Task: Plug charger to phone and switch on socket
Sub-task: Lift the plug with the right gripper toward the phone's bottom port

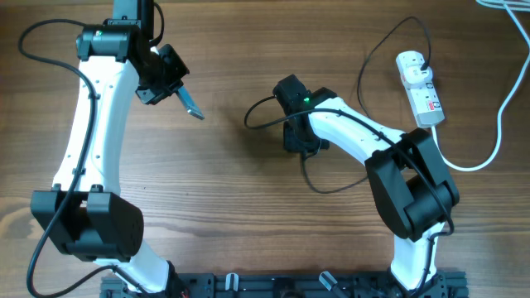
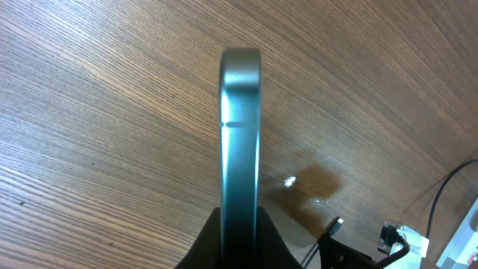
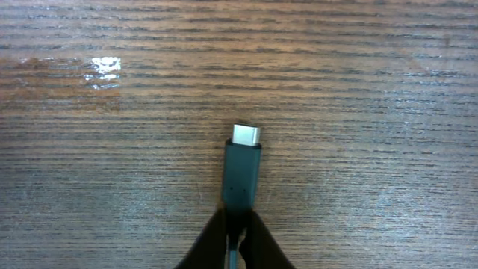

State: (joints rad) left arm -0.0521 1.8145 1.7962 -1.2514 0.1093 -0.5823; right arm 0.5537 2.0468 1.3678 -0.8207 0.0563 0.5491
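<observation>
My left gripper is shut on the phone, held edge-on above the table at upper left. In the left wrist view the phone's teal edge runs up from between the fingers. My right gripper is shut on the charger's connector; in the right wrist view the dark plug with a silver tip sticks out from the fingers just above the wood. The thin black cable loops back to the white socket at upper right. Phone and connector are well apart.
The socket's thick white cord curves along the right edge of the table. The arm's own black cable loops around the right arm's wrist. The right gripper with the connector shows at the bottom right of the left wrist view.
</observation>
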